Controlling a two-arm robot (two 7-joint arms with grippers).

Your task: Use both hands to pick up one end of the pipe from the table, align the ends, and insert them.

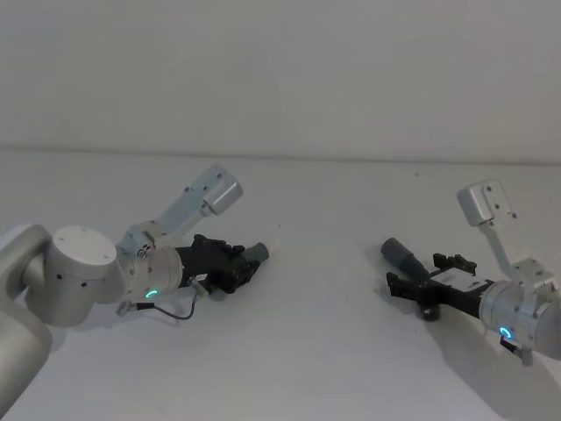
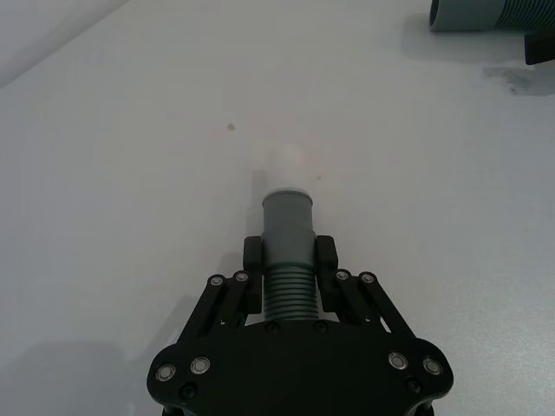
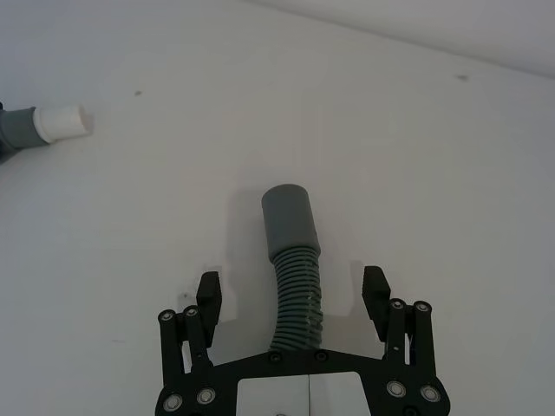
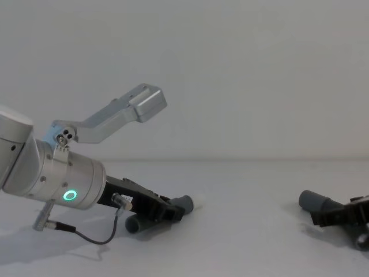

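Two dark grey corrugated pipe pieces lie apart on the off-white table point(image 1: 324, 351). My left gripper point(image 2: 289, 260) is shut on the left pipe point(image 2: 287, 290) just behind its smooth grey cuff point(image 2: 287, 221), and a white stub point(image 2: 285, 161) sticks out of that cuff. In the head view the left gripper point(image 1: 237, 265) is low at the table with the cuff point(image 1: 256, 253) pointing right. My right gripper point(image 3: 292, 293) is open and straddles the right pipe point(image 3: 299, 295), its fingers point(image 3: 208, 295) apart from the hose. The right pipe's cuff point(image 3: 290, 217) points toward the left piece. The head view shows the right gripper point(image 1: 422, 279) around that pipe point(image 1: 401, 254).
A grey camera bracket rises over each wrist, left point(image 1: 210, 195) and right point(image 1: 487, 205). A thin black cable point(image 1: 171, 314) loops under the left wrist. A plain wall point(image 1: 280, 70) stands behind the table, and bare table separates the two pipe ends.
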